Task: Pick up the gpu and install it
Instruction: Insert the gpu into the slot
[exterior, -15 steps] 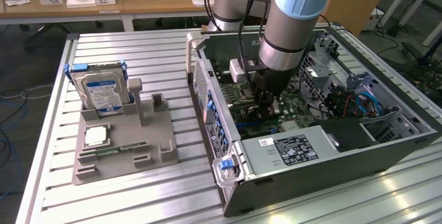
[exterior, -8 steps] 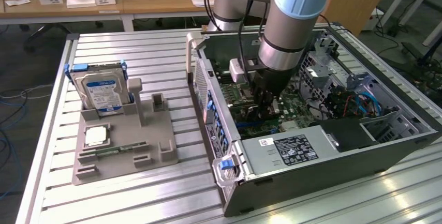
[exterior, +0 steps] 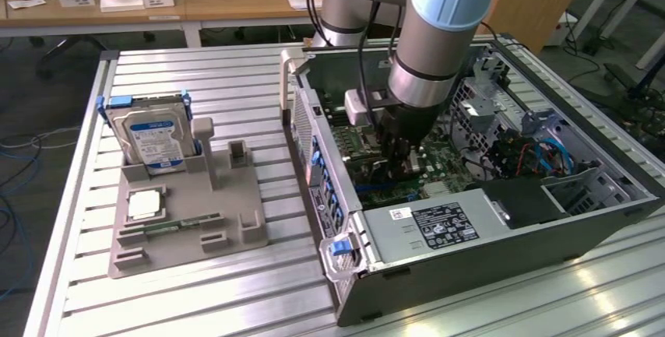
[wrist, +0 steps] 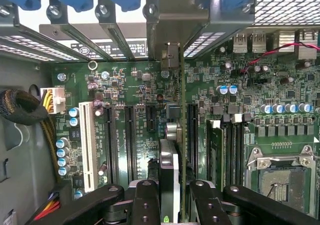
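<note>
My gripper point(exterior: 403, 164) reaches down inside the open computer case point(exterior: 582, 212), just above the green motherboard point(wrist: 125, 85). In the wrist view the gpu point(wrist: 170, 165) appears edge-on as a thin dark card between my black fingers point(wrist: 145, 205), and the gripper point(wrist: 175, 207) is shut on it. The card stands upright over the black expansion slots point(wrist: 129, 140). Its silvery metal bracket end point(wrist: 170, 52) lies against the case's rear slot openings. I cannot tell whether the card's edge is seated in a slot.
A grey fixture tray point(exterior: 239, 220) beside the case holds a silver hard drive point(exterior: 154, 138), a processor point(exterior: 146, 203) and a green memory stick point(exterior: 182, 226). Inside the case are the power supply point(exterior: 437, 224), a white slot point(wrist: 89, 145), the processor socket point(wrist: 280, 177) and cable bundles point(wrist: 20, 110).
</note>
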Tool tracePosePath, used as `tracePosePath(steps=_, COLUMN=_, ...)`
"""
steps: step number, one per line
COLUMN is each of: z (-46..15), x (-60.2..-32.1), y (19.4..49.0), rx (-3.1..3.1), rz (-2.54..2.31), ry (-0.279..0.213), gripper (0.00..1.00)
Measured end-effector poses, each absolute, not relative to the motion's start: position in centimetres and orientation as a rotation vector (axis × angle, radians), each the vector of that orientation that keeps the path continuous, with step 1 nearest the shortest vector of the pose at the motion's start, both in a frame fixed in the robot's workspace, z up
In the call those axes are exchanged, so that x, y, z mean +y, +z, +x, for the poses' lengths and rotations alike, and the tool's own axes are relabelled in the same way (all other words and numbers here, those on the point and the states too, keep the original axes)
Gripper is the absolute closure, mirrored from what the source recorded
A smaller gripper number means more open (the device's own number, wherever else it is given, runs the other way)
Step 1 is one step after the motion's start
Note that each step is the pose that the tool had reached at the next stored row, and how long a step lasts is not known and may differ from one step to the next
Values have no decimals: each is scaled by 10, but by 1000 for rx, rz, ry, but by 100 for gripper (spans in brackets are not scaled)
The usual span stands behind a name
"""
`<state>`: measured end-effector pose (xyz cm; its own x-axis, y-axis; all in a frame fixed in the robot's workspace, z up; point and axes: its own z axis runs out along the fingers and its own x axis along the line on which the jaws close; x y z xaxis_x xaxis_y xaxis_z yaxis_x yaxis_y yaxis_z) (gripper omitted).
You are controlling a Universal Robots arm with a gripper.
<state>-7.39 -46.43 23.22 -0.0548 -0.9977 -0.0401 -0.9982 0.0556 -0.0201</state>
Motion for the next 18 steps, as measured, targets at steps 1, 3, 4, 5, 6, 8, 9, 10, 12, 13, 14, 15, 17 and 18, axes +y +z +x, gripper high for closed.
tracePosePath(steps=1, z=-74, x=-464, y=232, rx=2251, rz=-2130, ry=20, gripper=72)
tracePosePath(steps=3, z=-74, x=-464, y=231, rx=2251, rz=-2130, ry=20, gripper=72)
tracePosePath(steps=4, z=-74, x=-464, y=231, rx=2251, rz=-2130, ry=20, gripper=72)
tracePosePath(steps=5, z=-74, x=-464, y=230, rx=2251, rz=-2130, ry=20, gripper=72)
tracePosePath(steps=6, z=-74, x=-464, y=230, rx=2251, rz=-2130, ry=20, gripper=72)
tracePosePath(steps=8, z=-74, x=-464, y=229, rx=2252, rz=-2131, ry=20, gripper=72)
tracePosePath(steps=9, z=-74, x=-464, y=228, rx=2252, rz=-2130, ry=20, gripper=72)
tracePosePath(steps=10, z=-74, x=-464, y=228, rx=2251, rz=-2130, ry=20, gripper=72)
tracePosePath(steps=12, z=-74, x=-464, y=227, rx=2251, rz=-2130, ry=21, gripper=72)
tracePosePath(steps=13, z=-74, x=-464, y=227, rx=2251, rz=-2130, ry=21, gripper=72)
tracePosePath(steps=14, z=-74, x=-464, y=227, rx=2251, rz=-2130, ry=21, gripper=72)
tracePosePath(steps=15, z=-74, x=-464, y=227, rx=2251, rz=-2130, ry=21, gripper=72)
tracePosePath(steps=17, z=-74, x=-464, y=229, rx=2249, rz=-2128, ry=23, gripper=72)
tracePosePath(steps=18, z=-74, x=-464, y=232, rx=2249, rz=-2128, ry=22, gripper=72)
